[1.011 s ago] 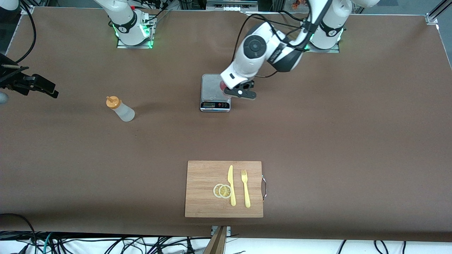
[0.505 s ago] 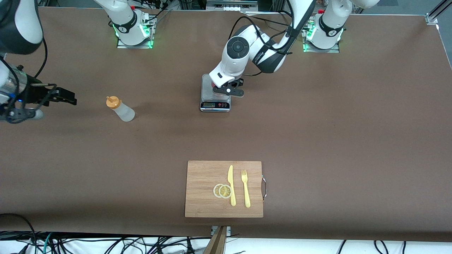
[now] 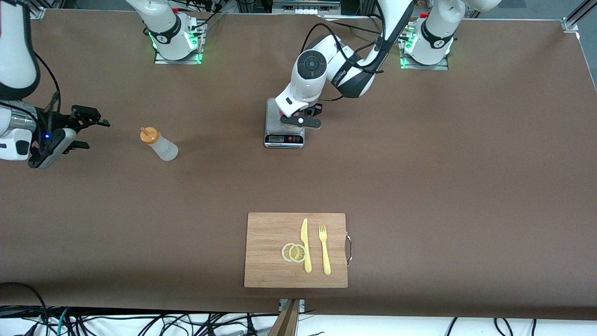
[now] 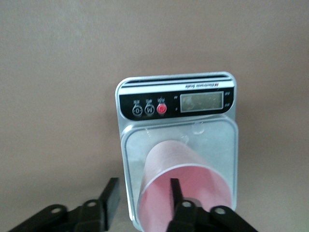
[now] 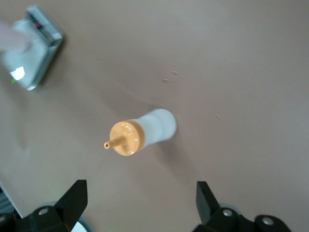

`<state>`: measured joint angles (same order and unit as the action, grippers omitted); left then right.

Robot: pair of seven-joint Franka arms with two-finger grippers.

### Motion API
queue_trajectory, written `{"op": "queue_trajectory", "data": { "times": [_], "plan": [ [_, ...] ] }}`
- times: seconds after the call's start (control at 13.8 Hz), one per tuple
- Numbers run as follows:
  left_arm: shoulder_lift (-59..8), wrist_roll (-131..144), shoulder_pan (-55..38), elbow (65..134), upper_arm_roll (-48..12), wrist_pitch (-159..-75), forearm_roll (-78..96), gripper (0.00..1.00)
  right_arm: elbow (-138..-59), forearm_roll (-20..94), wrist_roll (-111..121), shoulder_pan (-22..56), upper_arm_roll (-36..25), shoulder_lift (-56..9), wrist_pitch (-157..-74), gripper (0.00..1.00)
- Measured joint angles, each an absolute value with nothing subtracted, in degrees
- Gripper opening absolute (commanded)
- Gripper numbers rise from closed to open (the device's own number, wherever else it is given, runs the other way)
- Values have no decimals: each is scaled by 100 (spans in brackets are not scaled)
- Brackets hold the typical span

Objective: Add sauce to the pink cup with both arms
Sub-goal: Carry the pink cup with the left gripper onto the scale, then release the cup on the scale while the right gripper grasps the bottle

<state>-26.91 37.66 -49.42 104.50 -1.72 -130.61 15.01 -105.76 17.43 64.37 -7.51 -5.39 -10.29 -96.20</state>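
Observation:
The sauce bottle stands upright on the table toward the right arm's end, orange cap up. My right gripper is open and empty beside it, a short way off toward the table's end; in the right wrist view the bottle lies ahead of the spread fingers. The pink cup stands on a silver kitchen scale at mid-table; only a sliver of the cup shows under the arm. My left gripper is open over the cup's rim, one finger inside, the other outside.
A wooden cutting board lies near the front edge, bearing a yellow knife, a yellow fork and two lemon slices. The scale also shows in the right wrist view.
My right gripper has swung in from the table's end toward the bottle. My left gripper moved over the scale with the cup and has settled there.

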Motion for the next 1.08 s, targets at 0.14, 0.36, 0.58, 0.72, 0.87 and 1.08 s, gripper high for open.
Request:
{"op": "queue_trajectory", "data": {
  "times": [0.14,0.36,0.58,0.72,0.87,1.08],
  "plan": [
    [-2582,3795,-4939,10189,-49,-12711,1596,100,-10886,2276,8044,-1021,-636,-1193,-9619,100],
    [-2206,3794,-4920,9481,392,-11297,1629,100,-11105,3000,10320,-1354,-831,-1702,-9430,100],
    [-1941,3636,-4825,8617,874,-9799,1176,100,-11150,3807,12212,-1676,-898,-2531,-9063,100],
    [-1796,3280,-4534,8389,978,-9423,979,100,-11153,4228,13165,-1779,-930,-3052,-8910,100],
    [-1619,2785,-4061,8335,1051,-9222,772,100,-11137,4606,13823,-1829,-932,-3496,-8716,100],
    [-1272,1767,-3188,8307,1212,-8894,458,100,-10977,4938,14478,-1815,-921,-3975,-8381,100]
  ]
}}
